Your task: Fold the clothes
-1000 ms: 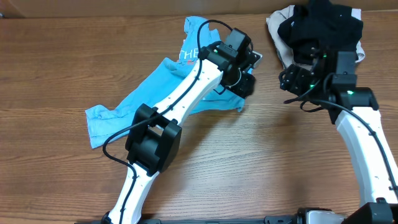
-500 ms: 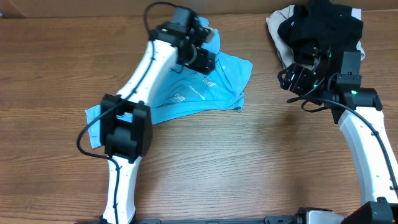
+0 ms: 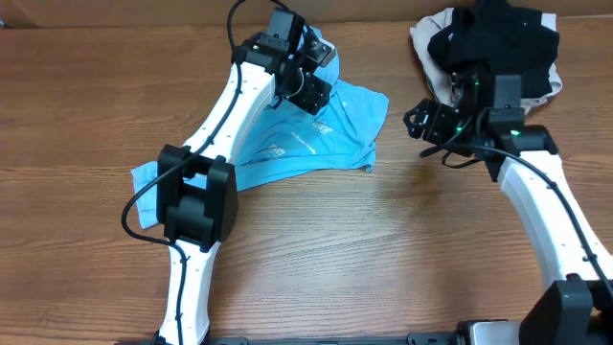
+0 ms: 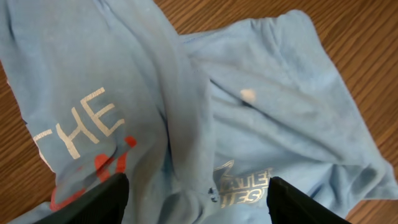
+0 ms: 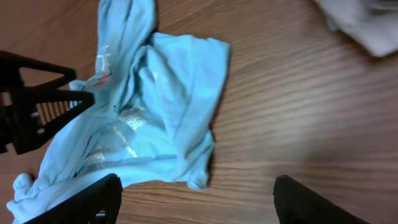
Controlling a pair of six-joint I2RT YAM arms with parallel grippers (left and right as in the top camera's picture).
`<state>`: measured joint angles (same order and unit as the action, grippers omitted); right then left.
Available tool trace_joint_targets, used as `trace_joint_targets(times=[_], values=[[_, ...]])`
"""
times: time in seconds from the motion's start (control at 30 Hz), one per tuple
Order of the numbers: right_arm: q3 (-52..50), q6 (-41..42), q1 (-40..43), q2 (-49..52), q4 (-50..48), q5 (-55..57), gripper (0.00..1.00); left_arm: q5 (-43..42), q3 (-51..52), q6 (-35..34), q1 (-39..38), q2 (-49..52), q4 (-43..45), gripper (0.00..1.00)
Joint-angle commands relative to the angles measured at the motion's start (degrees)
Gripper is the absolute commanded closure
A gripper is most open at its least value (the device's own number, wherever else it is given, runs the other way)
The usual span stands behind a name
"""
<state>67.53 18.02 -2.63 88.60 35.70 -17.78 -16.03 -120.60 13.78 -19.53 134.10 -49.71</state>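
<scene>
The clothes, a light-blue T-shirt (image 3: 350, 120) with white and red-orange lettering, lie crumpled on the wooden table (image 3: 383, 249), a sleeve trailing to the left (image 3: 144, 177). My left gripper (image 3: 314, 94) hovers over the shirt's upper part with its jaws wide apart. In the left wrist view the shirt (image 4: 249, 124) fills the frame and the gripper (image 4: 199, 211) stands open, nothing pinched between its fingers (image 4: 93, 202). My right gripper (image 3: 414, 120) is open just right of the shirt, over bare wood. In the right wrist view the shirt (image 5: 168, 93) lies ahead of the gripper (image 5: 199, 205).
A black garment (image 3: 498, 43) lies on a cream one (image 3: 421, 43) at the table's back right corner, behind my right arm. The cream garment (image 5: 367, 22) shows at the right wrist view's top edge. Bare wood spans the front half of the table.
My left arm swung from the shirt's right side to its upper part, and the shirt's right part now lies spread out. My right gripper has shifted left toward the shirt.
</scene>
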Motion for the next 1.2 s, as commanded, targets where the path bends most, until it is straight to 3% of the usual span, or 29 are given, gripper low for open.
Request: trace_joint_targets(times=[0.0, 0.27, 0.5, 0.73, 1.17], values=[[1.11, -0.35, -3.15, 3.08, -2.05, 0.17, 0.22, 0.57, -1.29, 1.66, 0.04, 2.45, 0.17, 0.29], [1.11, 0.02, -4.42, 6.95, -3.37, 1.22, 0.24, 1.25, -1.29, 1.62, -0.04, 6.14, 0.31, 0.32], [1.11, 0.09, -4.5, 8.17, -5.2, 1.18, 0.25, 1.03, -1.29, 1.68, -0.52, 6.23, 1.2, 0.47], [1.11, 0.26, -4.5, 13.2, -5.29, 0.94, 0.27, 1.62, -1.29, 2.12, -0.74, 6.8, 2.45, 0.96], [1.11, -5.18, -8.76, 15.21, -5.66, 4.04, 0.31, 1.64, -5.75, -1.86, -0.63, 6.67, 2.49, 0.96]])
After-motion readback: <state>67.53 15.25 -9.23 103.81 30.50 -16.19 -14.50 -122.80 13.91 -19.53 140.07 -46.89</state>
